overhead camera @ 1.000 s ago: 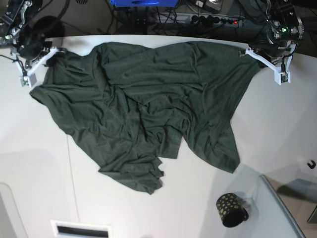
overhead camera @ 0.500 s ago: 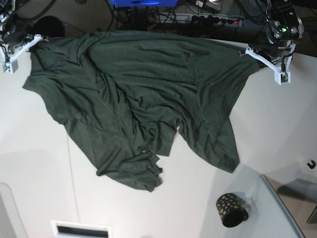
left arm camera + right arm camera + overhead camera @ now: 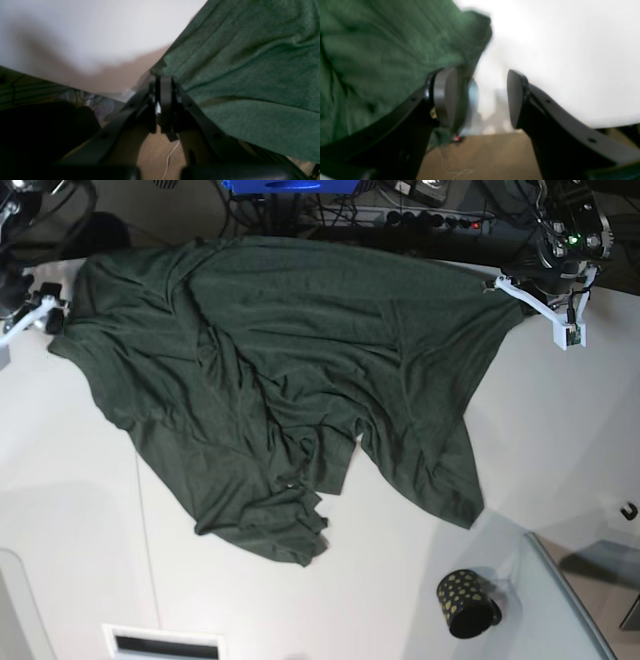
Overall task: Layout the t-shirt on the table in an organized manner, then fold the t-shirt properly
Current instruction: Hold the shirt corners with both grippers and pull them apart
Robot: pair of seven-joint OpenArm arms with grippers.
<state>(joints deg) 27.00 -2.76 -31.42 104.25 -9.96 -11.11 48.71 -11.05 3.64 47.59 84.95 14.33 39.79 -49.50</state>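
The dark green t-shirt (image 3: 280, 370) lies spread and creased over the back of the white table (image 3: 560, 440), its lower part bunched toward the middle. In the base view my left gripper (image 3: 497, 284) is at the shirt's back right corner. The left wrist view shows that gripper (image 3: 163, 81) shut on the t-shirt's (image 3: 250, 62) edge. My right gripper (image 3: 47, 316) sits at the shirt's far left edge. Seen from the right wrist, it (image 3: 482, 97) stands open with nothing between its fingers, and the t-shirt (image 3: 382, 50) lies just beside one finger.
A small black cup with gold dots (image 3: 466, 602) stands at the front right, beside a glassy panel (image 3: 565, 610). A white slot (image 3: 165, 643) sits at the front edge. Cables and a power strip (image 3: 430, 220) run behind the table.
My right gripper has pulled the shirt's left corner outward and back, then opened and let it go. The shirt now lies wider. The left gripper has kept still, shut on its corner.
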